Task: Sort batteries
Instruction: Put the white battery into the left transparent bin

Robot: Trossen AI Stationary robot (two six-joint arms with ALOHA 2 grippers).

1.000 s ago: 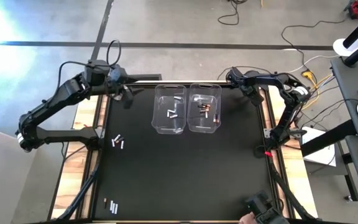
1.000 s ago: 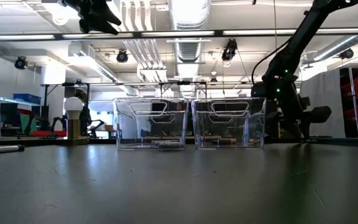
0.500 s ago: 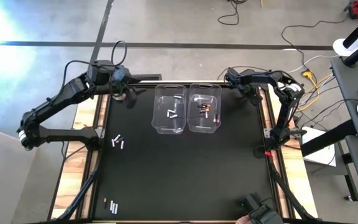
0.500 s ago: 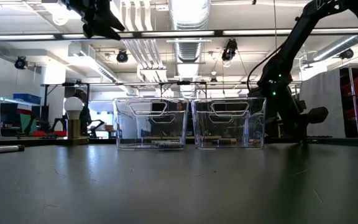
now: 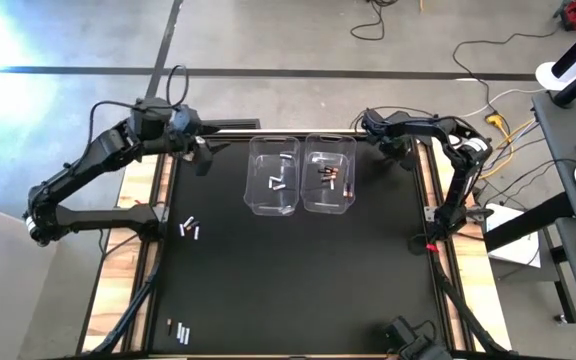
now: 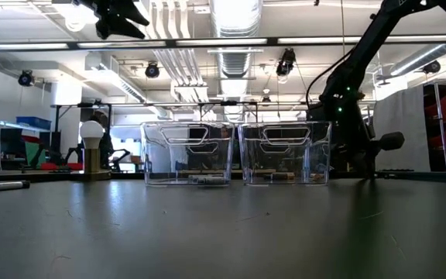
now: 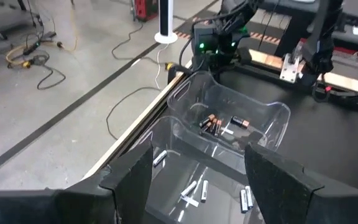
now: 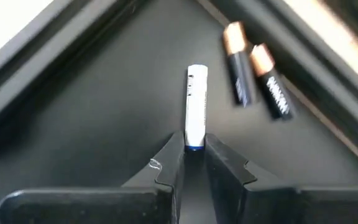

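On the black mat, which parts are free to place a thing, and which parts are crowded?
The wide middle of the mat, in front of the two clear bins, is bare. Loose batteries occupy the left edge and front-left corner. The back-right corner is crowded: the right end effector grips a white battery beside two dark ones.

Grey concrete floor (image 5: pixel 298 40) with loose cables (image 5: pixel 373 25); bright ceiling strip lights (image 6: pixel 207 41).

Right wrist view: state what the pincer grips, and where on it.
The right pincer is closed on a silvery-white battery by one end; the rest of it sticks out ahead over the black table.
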